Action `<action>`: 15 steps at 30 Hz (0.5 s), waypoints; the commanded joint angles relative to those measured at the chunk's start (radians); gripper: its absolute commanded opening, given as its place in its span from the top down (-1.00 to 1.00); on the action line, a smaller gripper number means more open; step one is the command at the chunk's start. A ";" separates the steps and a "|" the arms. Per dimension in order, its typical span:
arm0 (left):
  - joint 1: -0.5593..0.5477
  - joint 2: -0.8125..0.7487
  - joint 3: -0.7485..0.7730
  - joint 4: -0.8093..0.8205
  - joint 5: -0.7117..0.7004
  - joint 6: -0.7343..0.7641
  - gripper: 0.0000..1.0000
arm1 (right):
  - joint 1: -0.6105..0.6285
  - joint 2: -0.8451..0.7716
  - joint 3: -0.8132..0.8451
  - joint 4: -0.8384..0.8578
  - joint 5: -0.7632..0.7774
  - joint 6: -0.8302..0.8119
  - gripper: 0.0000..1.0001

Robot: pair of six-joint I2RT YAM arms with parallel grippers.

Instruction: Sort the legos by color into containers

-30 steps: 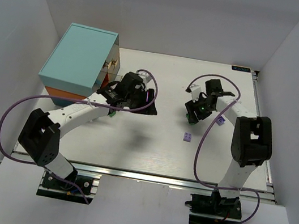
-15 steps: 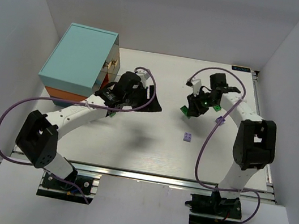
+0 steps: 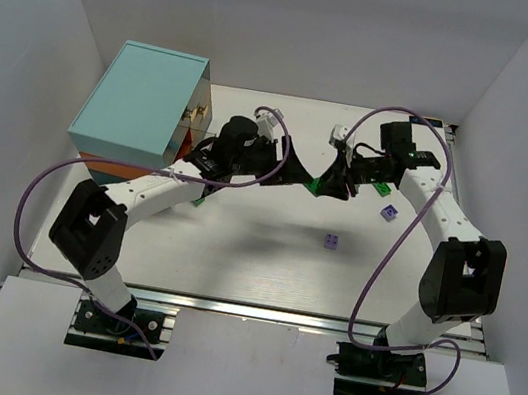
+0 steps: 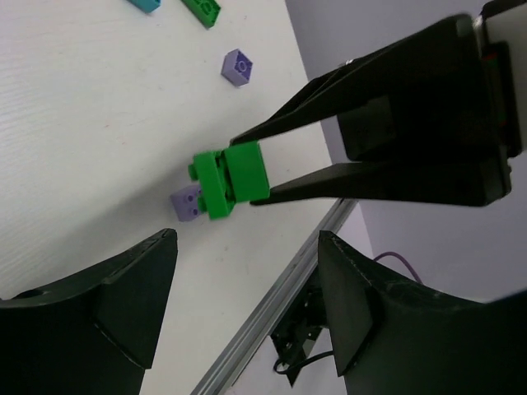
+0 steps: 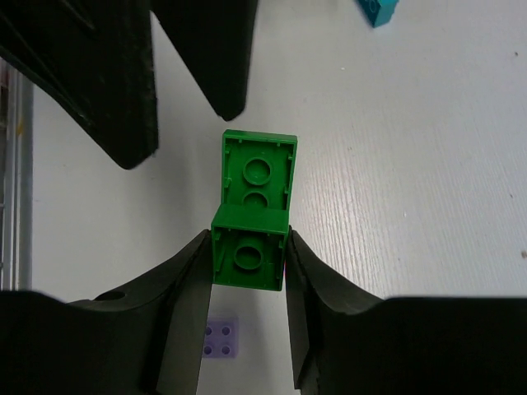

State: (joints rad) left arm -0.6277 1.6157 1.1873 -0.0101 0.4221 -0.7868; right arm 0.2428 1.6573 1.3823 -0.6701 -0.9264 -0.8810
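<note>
Both arms have swung in toward the middle since a moment ago, and now their tips almost meet above the surface [image 3: 234, 253]. The right gripper [image 5: 247, 251] pinches one of two green legos stuck together, up in the air. The other one's long side runs across the fingertips, near the left gripper [image 4: 245, 239], which stands wide open with nothing in it. A purple lego [image 3: 334, 242] lies flat on the surface below.

We see a robotics lab test cell: plain white panels [image 3: 302, 32] box in a white bench [image 3: 254, 257], and the left arm [image 3: 143, 193] and right arm [image 3: 439, 209], trailing purple cables [image 3: 20, 218], stand bolted to a metal rail [image 3: 255, 309].
</note>
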 commanded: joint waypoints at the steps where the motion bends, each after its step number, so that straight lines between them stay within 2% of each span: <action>1: 0.003 -0.002 0.043 0.076 0.056 -0.032 -0.58 | 0.007 -0.039 0.009 -0.046 -0.097 -0.098 1.00; 7: 0.003 0.019 0.058 0.067 0.061 -0.032 -0.53 | 0.023 -0.076 -0.014 -0.037 -0.132 -0.121 1.00; 9: -0.006 0.024 0.060 0.055 0.058 -0.032 -0.41 | 0.024 -0.083 -0.014 -0.033 -0.146 -0.119 1.00; 11: -0.006 0.024 0.051 0.061 0.064 -0.034 -0.09 | 0.027 -0.088 -0.014 -0.029 -0.150 -0.118 1.00; 15: -0.006 0.033 0.052 0.048 0.064 -0.032 0.07 | 0.032 -0.100 -0.014 -0.025 -0.161 -0.115 1.00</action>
State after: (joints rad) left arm -0.6304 1.6497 1.2110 0.0360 0.4667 -0.8242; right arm 0.2665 1.5932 1.3712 -0.7013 -1.0393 -0.9775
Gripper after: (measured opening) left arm 0.476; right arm 0.417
